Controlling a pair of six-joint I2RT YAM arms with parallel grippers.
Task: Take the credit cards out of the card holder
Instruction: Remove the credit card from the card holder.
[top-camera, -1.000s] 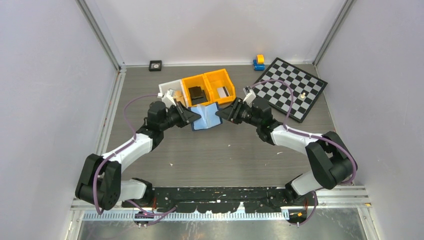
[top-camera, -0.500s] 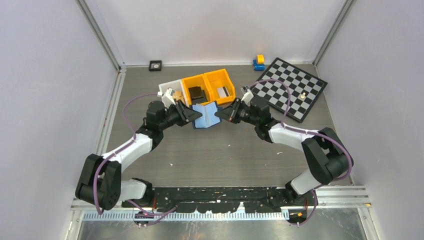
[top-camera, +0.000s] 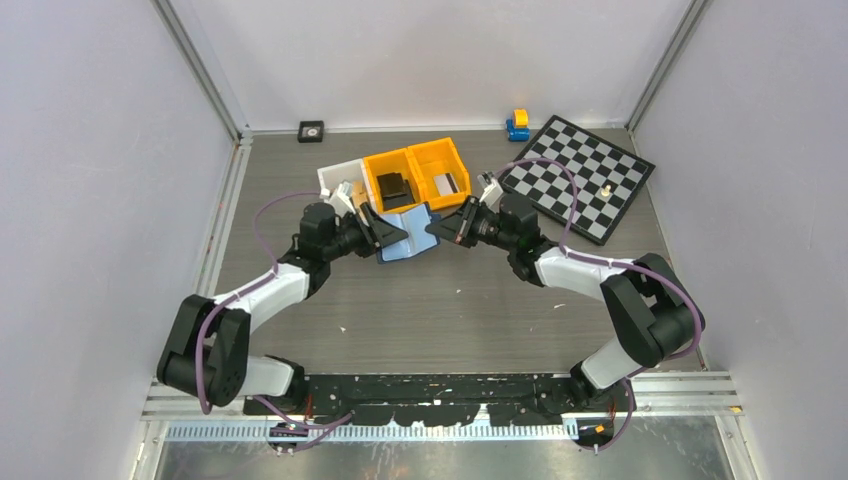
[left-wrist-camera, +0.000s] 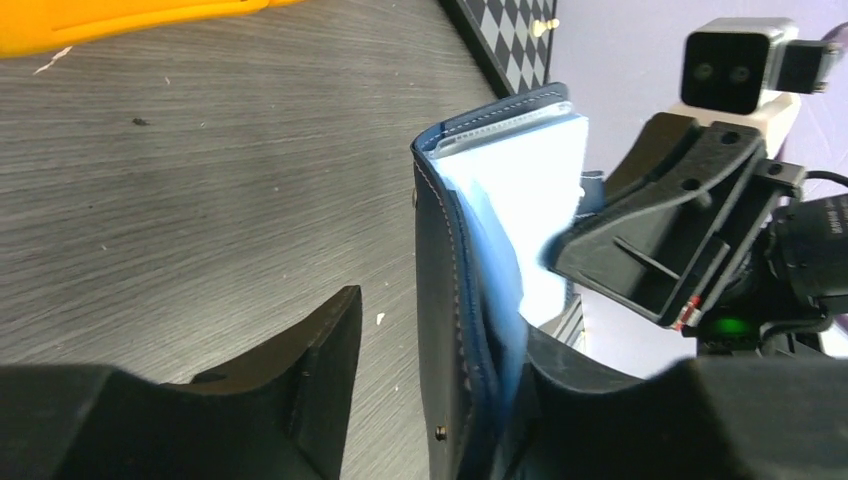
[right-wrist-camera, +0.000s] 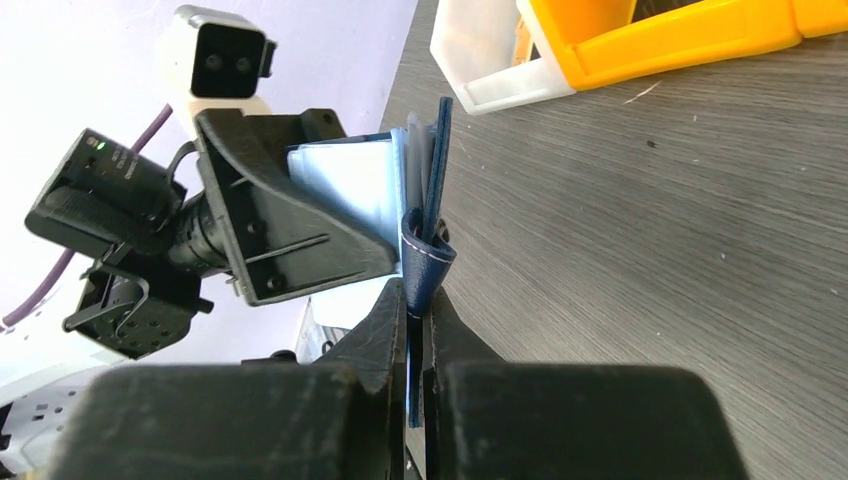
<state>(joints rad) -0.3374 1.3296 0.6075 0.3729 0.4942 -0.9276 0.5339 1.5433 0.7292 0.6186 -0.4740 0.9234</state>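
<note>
Card holder (top-camera: 405, 238) hangs off the tabletop (top-camera: 450, 300), just in front of the orange bins (top-camera: 425, 160), between the two arms.

Right tool (right-wrist-camera: 420, 300) is narrow, pinched on the holder's navy edge. Left tool (top-camera: 388, 233) is wide: the holder sits between its fingers, with a clear gap to the outer finger in the left wrist view. No card is clearly visible in the pockets; the thin grey strip at the top edge may be one, can't tell.

Risks:
- Only the right pinch really holds it, on a thin flap, so a pull or twist could slip the holder out and drop it.
- If the left tool closes over the whole fold, it clamps the pockets shut and traps the cards.
- The tools are very near each other, so they may collide.
- A loose card could slide out and fall into a bin.

Versus a second ago, the right tool reaches further left. The holder sits slightly left and looks more folded, and the left elbow has shifted in.
</note>
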